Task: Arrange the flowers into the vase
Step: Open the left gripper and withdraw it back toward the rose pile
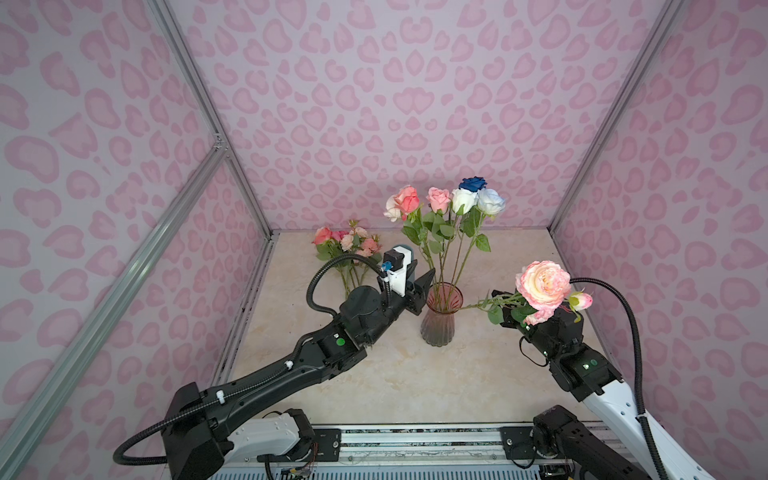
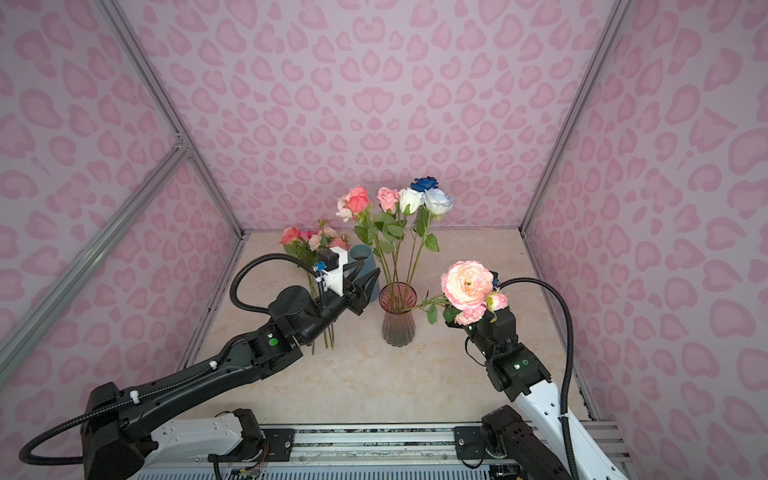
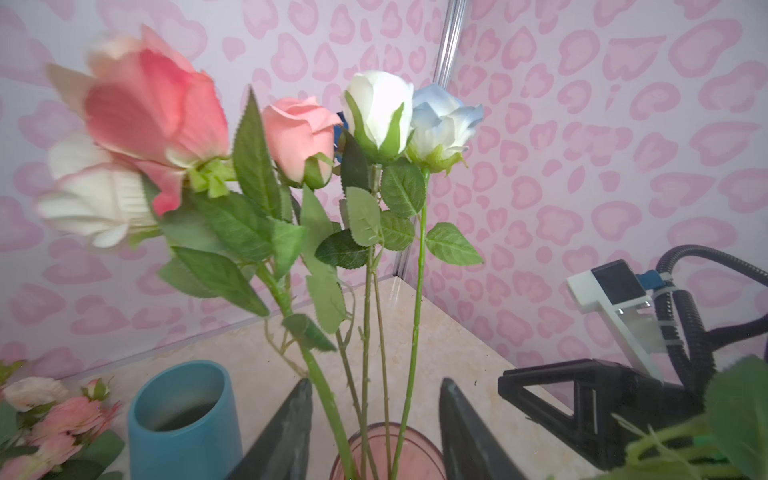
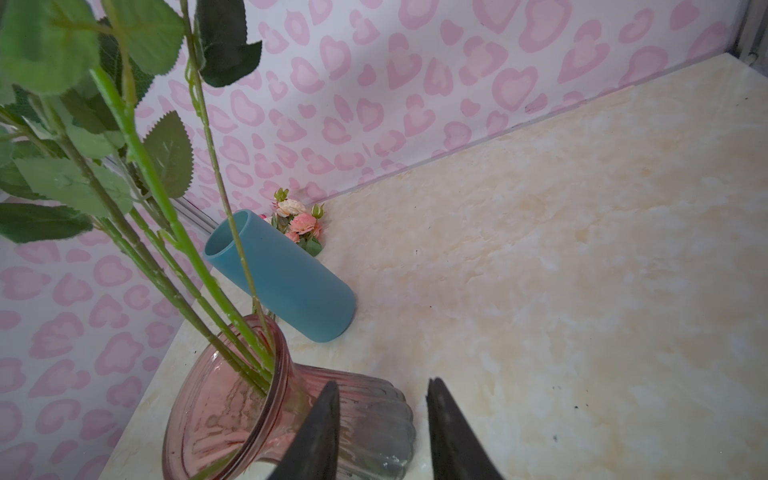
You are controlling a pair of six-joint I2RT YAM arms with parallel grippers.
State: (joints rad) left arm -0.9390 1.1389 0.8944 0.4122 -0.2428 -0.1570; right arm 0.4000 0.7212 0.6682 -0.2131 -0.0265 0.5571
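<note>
A ribbed pink glass vase stands mid-table with several roses upright in it: coral, pink, white, pale blue and dark blue. My left gripper is open just left of the vase mouth; the stems rise free between its fingers. My right gripper hovers right of the vase and is empty; a big pink-and-cream peony leans out over it. The peony's stem reaches over the rim into the vase. More pink flowers lie at the back left.
A blue cylindrical cup stands behind the left gripper, next to the loose pink bunch. Pink patterned walls close in the back and both sides. A metal rail with the arm bases runs along the front edge.
</note>
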